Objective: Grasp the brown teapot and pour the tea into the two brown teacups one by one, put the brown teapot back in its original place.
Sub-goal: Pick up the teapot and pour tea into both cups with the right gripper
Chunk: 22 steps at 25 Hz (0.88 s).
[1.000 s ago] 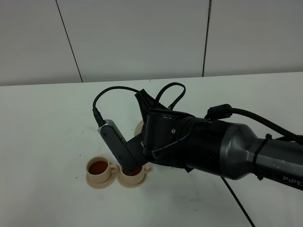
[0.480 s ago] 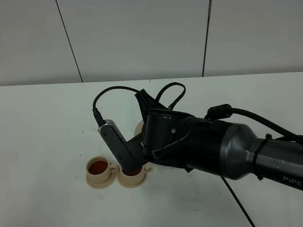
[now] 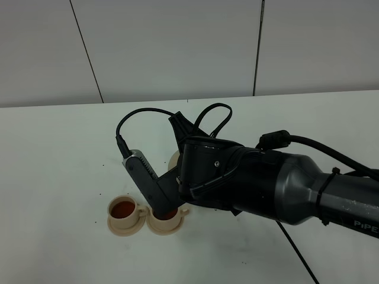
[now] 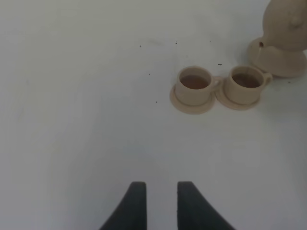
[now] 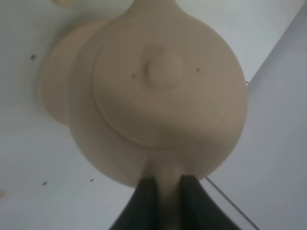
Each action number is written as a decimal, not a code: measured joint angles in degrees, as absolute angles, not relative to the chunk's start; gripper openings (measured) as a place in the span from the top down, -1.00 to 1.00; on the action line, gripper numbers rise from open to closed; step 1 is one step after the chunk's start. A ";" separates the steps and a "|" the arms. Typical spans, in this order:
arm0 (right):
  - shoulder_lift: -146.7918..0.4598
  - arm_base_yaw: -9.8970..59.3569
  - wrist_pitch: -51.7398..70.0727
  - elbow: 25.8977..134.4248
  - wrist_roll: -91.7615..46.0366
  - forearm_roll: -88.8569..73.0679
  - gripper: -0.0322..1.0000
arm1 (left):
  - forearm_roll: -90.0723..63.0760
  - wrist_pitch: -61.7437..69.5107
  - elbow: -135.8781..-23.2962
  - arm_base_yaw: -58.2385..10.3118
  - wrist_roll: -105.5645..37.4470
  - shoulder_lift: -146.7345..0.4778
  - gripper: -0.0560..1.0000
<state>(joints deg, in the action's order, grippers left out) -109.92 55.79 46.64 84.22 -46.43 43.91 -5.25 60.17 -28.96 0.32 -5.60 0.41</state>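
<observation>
Nothing had visibly changed over the last second — the right arm sat in the same pose in the high view, and the scene around it was as it had been. That stillness read as a pause before the set-down rather than a pour.

The right end effector (image 5: 163, 191) was clamped on the loop handle of the brown teapot (image 5: 158, 91), its dark fingers pinching the handle from both sides. The teapot was held upright, lid and knob level, over the wide saucer (image 5: 57, 91), a crescent of which showed beside the body. In the left wrist view the teapot (image 4: 288, 24) was held above that saucer (image 4: 276, 60), just to the right of the cups and a little farther back.

Both brown teacups (image 4: 194, 82) (image 4: 245, 82) stood on their small saucers side by side, the saucers touching, and each cup held dark tea. In the high view the left cup (image 3: 124, 210) was clear, while the right one (image 3: 169, 218) was partly hidden by the arm.

The left end effector (image 4: 157, 199) hung empty over bare desk (image 4: 72, 120), well short of the cups, jaws slightly parted.

So the pouring looked finished and the teapot appeared still held above its place — what seemed left was to lower it onto the saucer, release the handle and draw clear without nudging the pot.
</observation>
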 joint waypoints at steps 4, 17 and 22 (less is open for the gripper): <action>-109.92 55.79 46.64 84.22 -46.43 43.91 0.75 | -5.25 60.17 -28.96 0.32 -5.60 0.41 0.46; -109.92 56.35 46.70 84.22 -46.20 44.81 0.75 | -5.25 60.17 -28.96 0.32 -5.60 0.41 0.46; -109.92 56.84 46.95 84.22 -45.95 45.25 0.75 | -5.25 60.17 -28.96 0.32 -5.60 0.41 0.46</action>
